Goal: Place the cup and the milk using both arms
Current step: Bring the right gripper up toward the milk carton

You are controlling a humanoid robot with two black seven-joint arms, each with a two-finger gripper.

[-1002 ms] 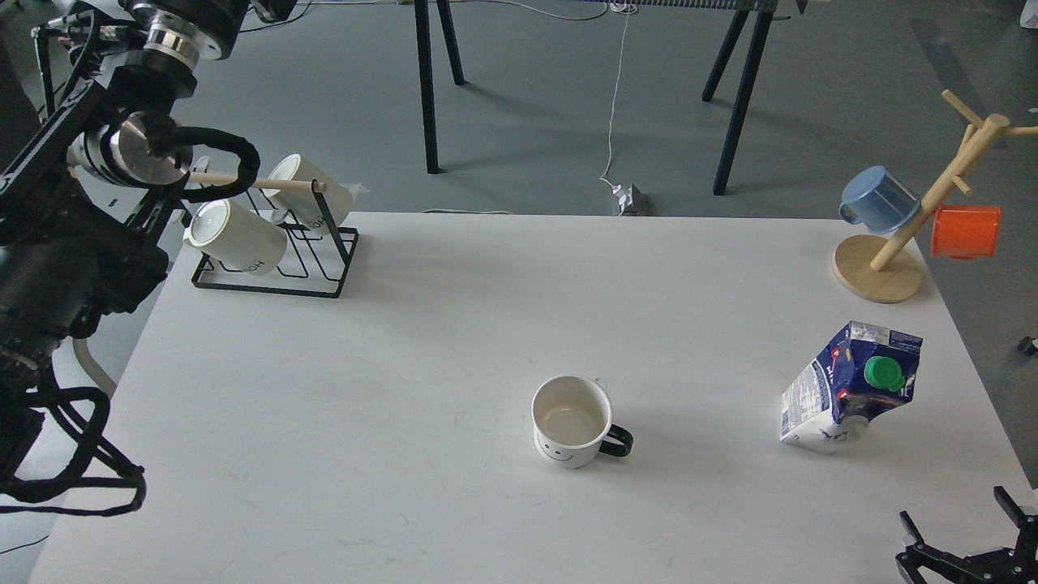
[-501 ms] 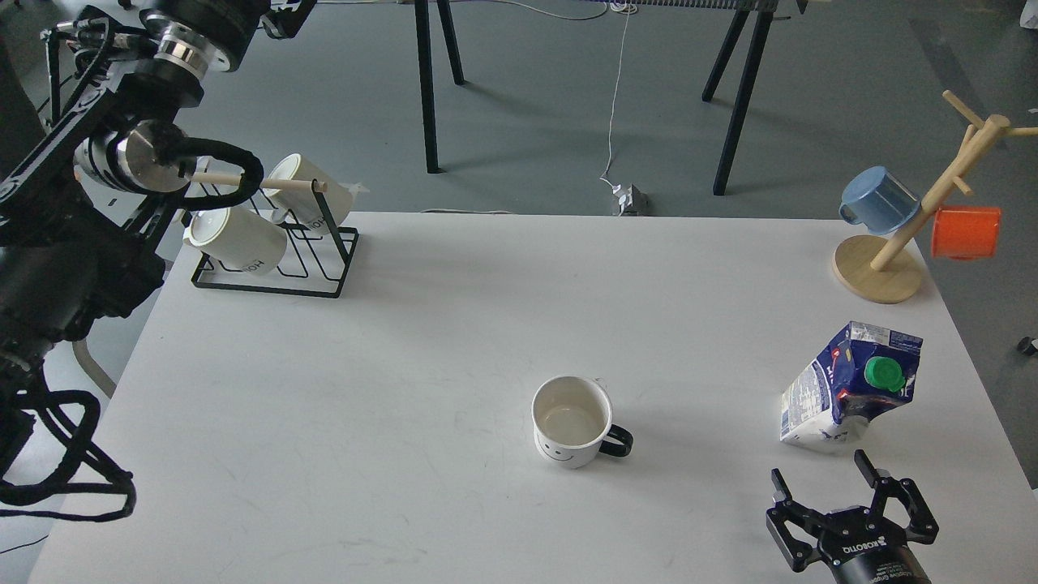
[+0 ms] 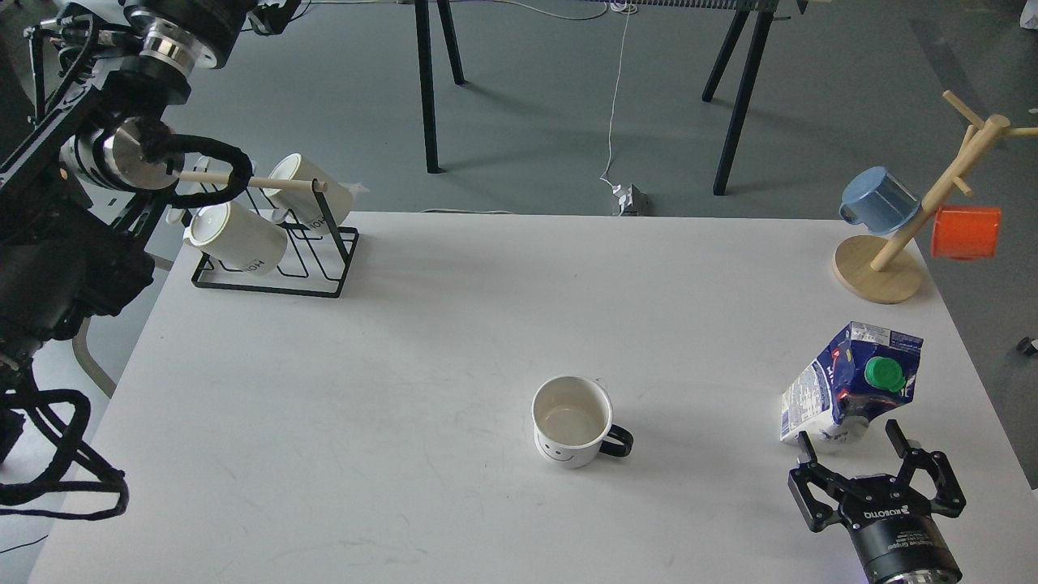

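Note:
A white cup (image 3: 571,421) with a smiley face and a black handle stands upright near the middle front of the white table (image 3: 454,324). A blue and white milk carton (image 3: 843,381) with a green cap stands crumpled and leaning at the right. My right gripper (image 3: 848,435) is open, its fingers pointing at the carton's base from just in front of it, not touching. My left arm (image 3: 122,154) rises at the far left and leaves the top edge; its gripper is out of view.
A black wire rack (image 3: 280,251) with two white mugs stands at the back left, close to my left arm. A wooden mug tree (image 3: 908,235) with a blue cup and an orange cup stands at the back right. Table legs stand beyond the far edge.
My right gripper has come up from the bottom right corner and moved forward to just in front of the milk carton. My left arm has shifted slightly downward and leftward.

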